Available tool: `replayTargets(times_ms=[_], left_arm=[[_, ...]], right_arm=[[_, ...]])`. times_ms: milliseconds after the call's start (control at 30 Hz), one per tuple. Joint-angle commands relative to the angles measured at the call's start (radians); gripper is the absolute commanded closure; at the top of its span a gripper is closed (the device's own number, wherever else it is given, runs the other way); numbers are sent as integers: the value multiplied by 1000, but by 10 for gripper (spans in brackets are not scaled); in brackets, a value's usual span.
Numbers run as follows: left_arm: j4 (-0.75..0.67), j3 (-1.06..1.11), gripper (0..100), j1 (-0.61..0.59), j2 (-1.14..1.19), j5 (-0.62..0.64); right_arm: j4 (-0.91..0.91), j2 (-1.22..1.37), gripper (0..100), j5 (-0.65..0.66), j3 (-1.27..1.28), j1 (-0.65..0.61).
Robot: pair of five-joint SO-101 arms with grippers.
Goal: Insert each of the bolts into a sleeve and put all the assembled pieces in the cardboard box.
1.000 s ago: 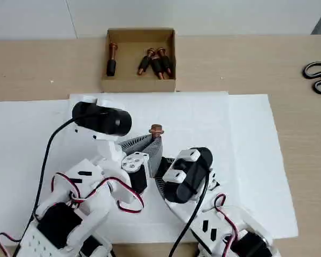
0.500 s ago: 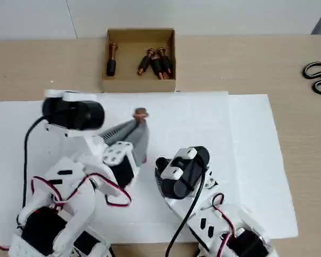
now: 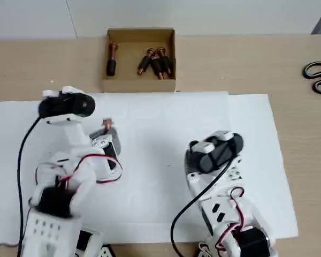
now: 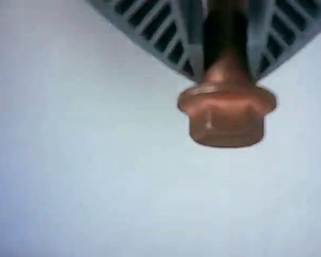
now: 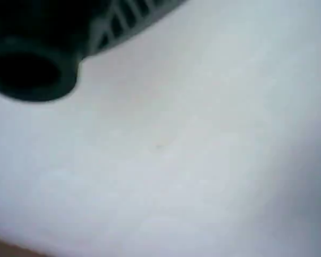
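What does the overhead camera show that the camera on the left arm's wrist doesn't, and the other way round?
High view adds: the cardboard box with assembled pieces inside, scissors and the wooden table. Left wrist view adds: a close look at the ribbed grey fingers clamped on the bolt, its flanged head sticking out. Both share: that copper bolt above the white paper.

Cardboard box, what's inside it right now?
The cardboard box holds four bolts in black sleeves: one alone at the left, three bunched at the right. Its near wall hides a strip of floor.
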Motion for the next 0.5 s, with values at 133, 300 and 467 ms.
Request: replayTargets(times_ms=[133,300,467], left_arm=[[181,-107,995,-17,324,-43],[272,-257,995,-17,537,-84],[353,-395,995,-61,770,-229]], right_arm=[[-2,-8,995,-77,-34,120],[-2,-8,995,-77,-34,168],[5,-8,995,-133,-55,220]])
